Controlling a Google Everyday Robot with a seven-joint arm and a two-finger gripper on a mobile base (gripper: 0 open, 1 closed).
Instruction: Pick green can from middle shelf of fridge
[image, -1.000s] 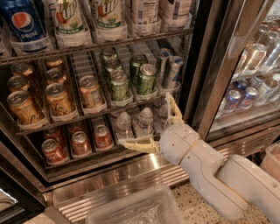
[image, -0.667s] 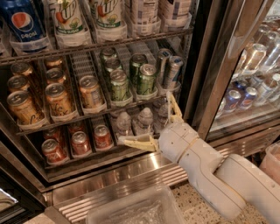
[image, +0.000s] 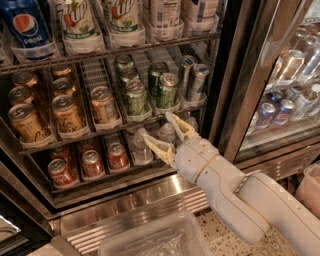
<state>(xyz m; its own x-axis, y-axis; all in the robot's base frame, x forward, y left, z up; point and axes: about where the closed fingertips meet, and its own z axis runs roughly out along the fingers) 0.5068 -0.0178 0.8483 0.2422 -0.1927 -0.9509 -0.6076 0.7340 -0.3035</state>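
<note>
Wire-rack middle shelf, cylindrical green can; gripper below, fingers seemingly apart.

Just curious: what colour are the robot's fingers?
Pale cream-yellow, camera view; the open gripper hovers just below the middle shelf.

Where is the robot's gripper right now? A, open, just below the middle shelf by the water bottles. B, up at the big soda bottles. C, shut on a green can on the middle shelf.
A: the gripper hangs open and empty just under the middle shelf, in front of the water bottles, with the green can above it untouched.
</note>
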